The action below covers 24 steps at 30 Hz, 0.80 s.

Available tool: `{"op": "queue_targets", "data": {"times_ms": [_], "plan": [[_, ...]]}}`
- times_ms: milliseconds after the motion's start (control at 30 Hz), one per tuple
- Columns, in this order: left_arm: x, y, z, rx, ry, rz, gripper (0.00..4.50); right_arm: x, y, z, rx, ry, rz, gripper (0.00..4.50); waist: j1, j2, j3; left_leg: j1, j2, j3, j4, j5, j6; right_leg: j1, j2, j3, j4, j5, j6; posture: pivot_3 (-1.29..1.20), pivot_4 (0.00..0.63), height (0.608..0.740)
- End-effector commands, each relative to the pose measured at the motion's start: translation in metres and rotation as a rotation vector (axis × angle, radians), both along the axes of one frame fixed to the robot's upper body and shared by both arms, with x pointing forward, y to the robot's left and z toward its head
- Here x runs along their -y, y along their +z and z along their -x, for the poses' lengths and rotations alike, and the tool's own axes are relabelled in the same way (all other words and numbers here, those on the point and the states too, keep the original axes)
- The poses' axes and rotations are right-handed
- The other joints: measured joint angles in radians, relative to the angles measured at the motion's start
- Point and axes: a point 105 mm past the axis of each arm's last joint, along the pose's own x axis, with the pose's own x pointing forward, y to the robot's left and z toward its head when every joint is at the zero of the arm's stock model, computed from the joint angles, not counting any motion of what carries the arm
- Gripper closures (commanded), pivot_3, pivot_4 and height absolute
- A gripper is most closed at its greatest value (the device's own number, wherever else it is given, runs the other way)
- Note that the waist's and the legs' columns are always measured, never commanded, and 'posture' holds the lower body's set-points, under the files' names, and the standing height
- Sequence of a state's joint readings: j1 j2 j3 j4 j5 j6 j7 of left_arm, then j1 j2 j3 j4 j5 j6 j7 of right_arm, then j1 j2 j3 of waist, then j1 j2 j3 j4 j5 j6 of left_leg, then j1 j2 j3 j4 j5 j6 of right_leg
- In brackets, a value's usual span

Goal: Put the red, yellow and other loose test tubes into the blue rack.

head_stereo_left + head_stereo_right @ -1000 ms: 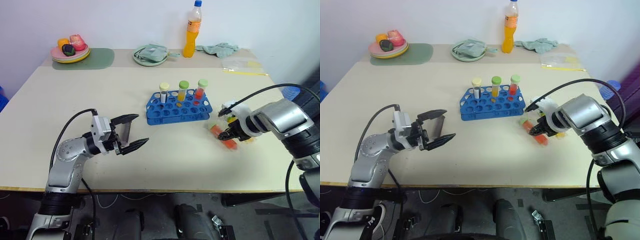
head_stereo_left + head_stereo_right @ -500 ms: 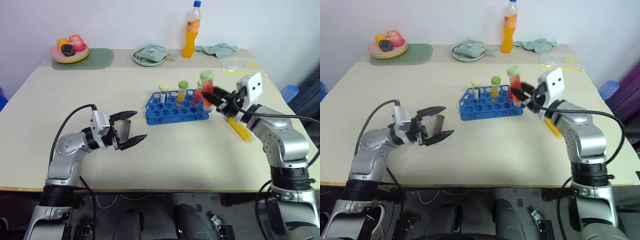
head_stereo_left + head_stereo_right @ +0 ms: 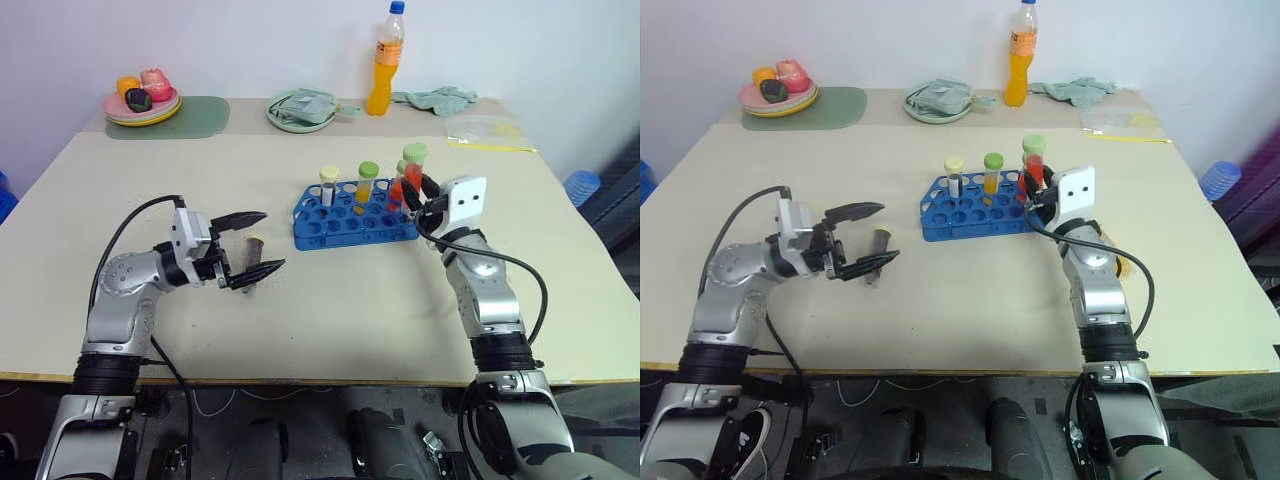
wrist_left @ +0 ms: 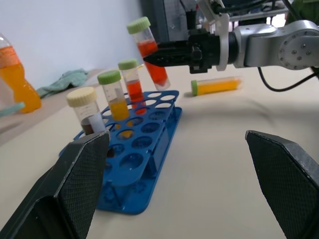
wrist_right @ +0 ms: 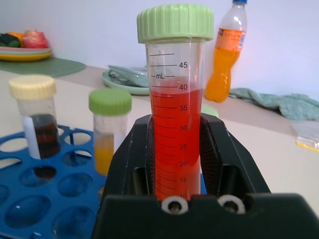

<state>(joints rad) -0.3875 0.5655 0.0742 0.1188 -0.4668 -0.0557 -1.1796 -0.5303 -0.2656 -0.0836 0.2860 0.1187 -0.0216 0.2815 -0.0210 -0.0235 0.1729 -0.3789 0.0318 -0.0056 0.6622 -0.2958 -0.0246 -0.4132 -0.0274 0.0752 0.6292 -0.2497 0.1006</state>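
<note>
My right gripper [image 3: 417,190] is shut on a red test tube [image 5: 175,124] with a green cap. It holds the tube nearly upright over the right end of the blue rack [image 3: 345,232]. Three tubes stand in the rack's back row: a brown one with a cream cap [image 3: 328,186], a yellow one [image 3: 366,181] and a red one [image 4: 131,85], both green-capped. Another yellow tube [image 4: 217,85] lies on the table beyond the rack, by the right arm. My left gripper [image 3: 272,240] hovers open and empty, left of the rack.
Along the table's back edge stand a tall orange drink bottle [image 3: 385,62], a plate of fruit [image 3: 140,108] on a green mat, a plate holding a cloth [image 3: 300,108], a green rag [image 3: 436,97] and a clear plastic bag [image 3: 486,130].
The right gripper has lifted the red tube off the table on the right, turned it upright and carried it left to the rack. The left gripper stays open, roughly where it was.
</note>
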Motion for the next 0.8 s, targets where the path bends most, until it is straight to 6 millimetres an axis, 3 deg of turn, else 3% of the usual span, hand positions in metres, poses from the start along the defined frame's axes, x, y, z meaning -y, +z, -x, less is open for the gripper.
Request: {"op": "queue_targets", "data": {"times_ms": [33, 300, 800], "plan": [[-0.005, 0.011, 0.003, 0.040, 0.005, 0.009, 0.00, -0.001, 0.003, 0.002, 0.055, -0.004, 0.027, 3.67, 0.000, 0.000, 0.000, 0.000, 0.000, 0.000, 0.000, 0.000, 0.000, 0.000, 0.000, 0.000, 0.000, 0.000, 0.000, 0.00, 0.150, 0.740], [-0.006, 0.011, 0.005, 0.042, 0.005, 0.002, 0.00, 0.002, -0.004, 0.000, 0.053, -0.016, 0.028, 3.67, -0.011, 0.000, 0.000, 0.003, 0.000, 0.000, 0.000, 0.000, 0.000, 0.002, 0.000, 0.000, 0.000, -0.001, -0.002, 0.00, 0.150, 0.740], [-0.006, 0.012, 0.002, 0.046, 0.011, 0.003, 0.00, -0.024, -0.009, -0.003, 0.049, 0.032, -0.030, 3.67, -0.025, 0.000, 0.000, 0.004, 0.000, 0.000, -0.001, 0.000, 0.000, 0.003, 0.000, 0.000, 0.001, 0.000, -0.001, 0.00, 0.150, 0.740]]}}
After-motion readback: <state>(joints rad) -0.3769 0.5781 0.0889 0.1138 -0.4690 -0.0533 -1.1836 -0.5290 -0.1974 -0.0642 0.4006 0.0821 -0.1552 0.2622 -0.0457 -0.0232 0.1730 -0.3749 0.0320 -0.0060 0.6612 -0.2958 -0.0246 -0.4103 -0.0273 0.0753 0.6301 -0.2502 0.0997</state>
